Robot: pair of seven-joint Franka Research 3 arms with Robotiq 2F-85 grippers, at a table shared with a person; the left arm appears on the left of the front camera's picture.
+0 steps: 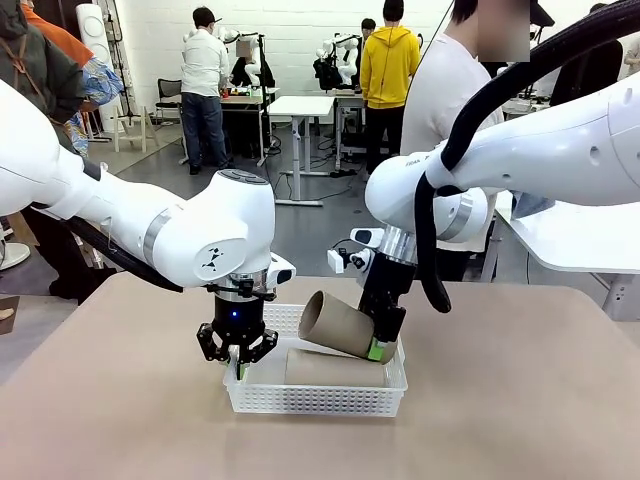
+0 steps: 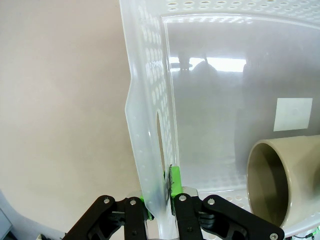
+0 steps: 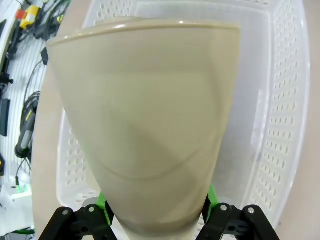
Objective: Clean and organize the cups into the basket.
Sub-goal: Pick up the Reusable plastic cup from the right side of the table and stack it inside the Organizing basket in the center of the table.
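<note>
The white perforated basket (image 1: 318,400) sits mid-table. My left gripper (image 1: 238,362) is shut on its left wall; in the left wrist view the thin wall (image 2: 150,150) is pinched between the green pads of that gripper (image 2: 162,192). One kraft-brown cup (image 1: 335,369) lies on its side in the basket, its open mouth (image 2: 280,182) facing the left wall. My right gripper (image 1: 383,345) is shut on a second brown cup (image 1: 338,324), held tilted over the basket with its mouth toward the left. That cup (image 3: 145,120) sits between my right gripper's (image 3: 157,212) pads, above the basket floor (image 3: 250,100).
The tan tabletop (image 1: 520,400) is bare around the basket. A person in a white top (image 1: 440,100) stands at the far side. A white table (image 1: 580,235) stands off to the right, beyond the edge.
</note>
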